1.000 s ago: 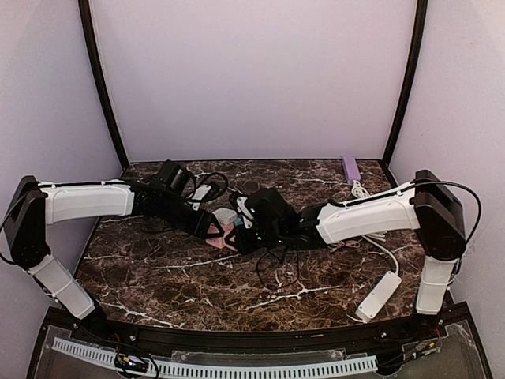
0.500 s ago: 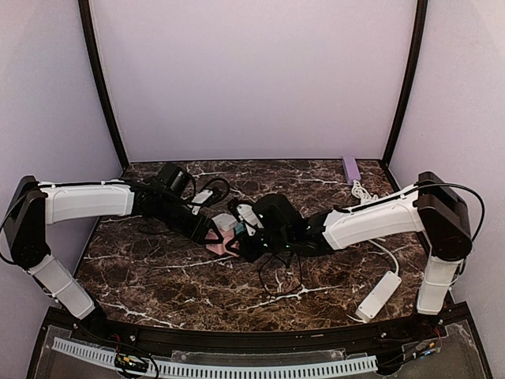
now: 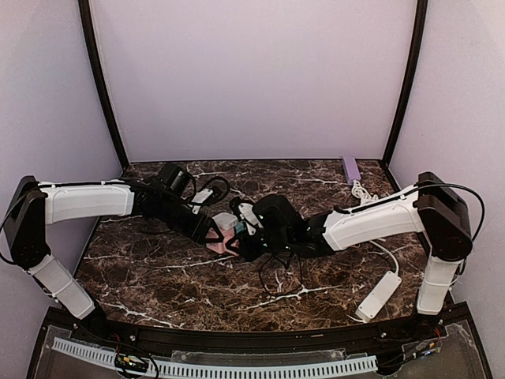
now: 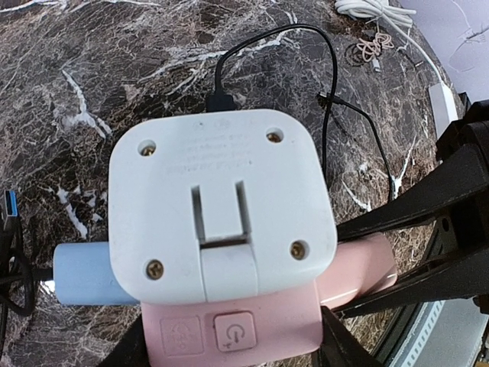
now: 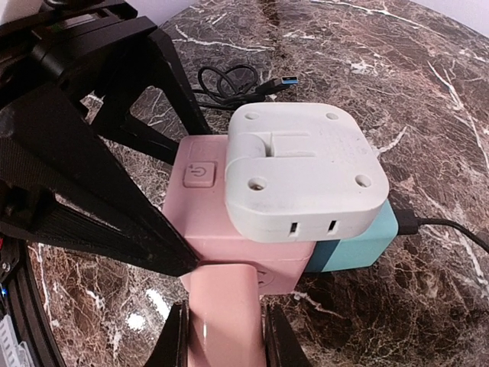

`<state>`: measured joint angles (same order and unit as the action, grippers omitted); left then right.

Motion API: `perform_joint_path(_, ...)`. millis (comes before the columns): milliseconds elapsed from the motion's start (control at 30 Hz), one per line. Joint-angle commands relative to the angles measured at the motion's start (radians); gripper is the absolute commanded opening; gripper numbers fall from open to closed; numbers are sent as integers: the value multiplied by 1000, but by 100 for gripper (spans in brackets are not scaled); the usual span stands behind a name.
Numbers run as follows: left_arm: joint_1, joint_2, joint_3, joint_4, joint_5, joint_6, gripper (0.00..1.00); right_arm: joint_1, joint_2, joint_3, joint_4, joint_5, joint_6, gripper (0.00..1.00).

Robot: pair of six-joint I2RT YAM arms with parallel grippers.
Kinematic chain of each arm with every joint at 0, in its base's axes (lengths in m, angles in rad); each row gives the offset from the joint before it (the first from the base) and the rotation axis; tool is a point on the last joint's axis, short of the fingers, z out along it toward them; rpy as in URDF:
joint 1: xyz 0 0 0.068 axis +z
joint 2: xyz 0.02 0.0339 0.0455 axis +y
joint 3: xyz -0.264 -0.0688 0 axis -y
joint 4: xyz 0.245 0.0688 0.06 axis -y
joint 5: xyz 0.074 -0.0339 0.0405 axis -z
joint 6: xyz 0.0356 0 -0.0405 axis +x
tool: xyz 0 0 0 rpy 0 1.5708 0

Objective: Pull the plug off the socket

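The pink cube socket (image 3: 222,238) is at the table's middle, with a white adapter (image 4: 218,202) on its top face and a light blue plug (image 4: 80,275) in one side. My left gripper (image 4: 229,353) is shut on the socket's body (image 4: 237,332), one finger (image 4: 348,353) on each side. My right gripper (image 5: 226,340) is shut on a pink plug (image 5: 225,306) whose end still meets the socket's side face (image 5: 206,218). In the top view the left gripper (image 3: 211,230) and right gripper (image 3: 241,245) face each other across the socket.
A thin black cable (image 4: 328,99) loops on the marble in front and to the right of the socket. A USB lead (image 5: 237,80) lies coiled nearby. A long white power strip (image 3: 379,294) and its white cord (image 3: 377,237) lie at the right. A purple block (image 3: 350,167) sits at the back right.
The right wrist and the socket shifted slightly toward the near right one second ago. Over the last half second almost nothing moved. Both grips are unchanged.
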<state>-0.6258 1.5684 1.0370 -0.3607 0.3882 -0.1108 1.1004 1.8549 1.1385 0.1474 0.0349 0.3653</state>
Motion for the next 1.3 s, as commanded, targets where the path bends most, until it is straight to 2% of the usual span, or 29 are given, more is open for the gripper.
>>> perform_joint_path(0,6,-50,2,54,-90,-8,10,26,-22,47,6,28,60,0)
perform_joint_path(867,6,-36,23,-3,-192,-9,9,24,67,198,-217,100,196,0)
perform_joint_path(1167,6,-32,24,-2,-183,-8,9,24,74,215,-243,115,194,0)
perform_joint_path(1267,6,-35,26,6,-140,2,9,23,67,210,-234,112,175,0)
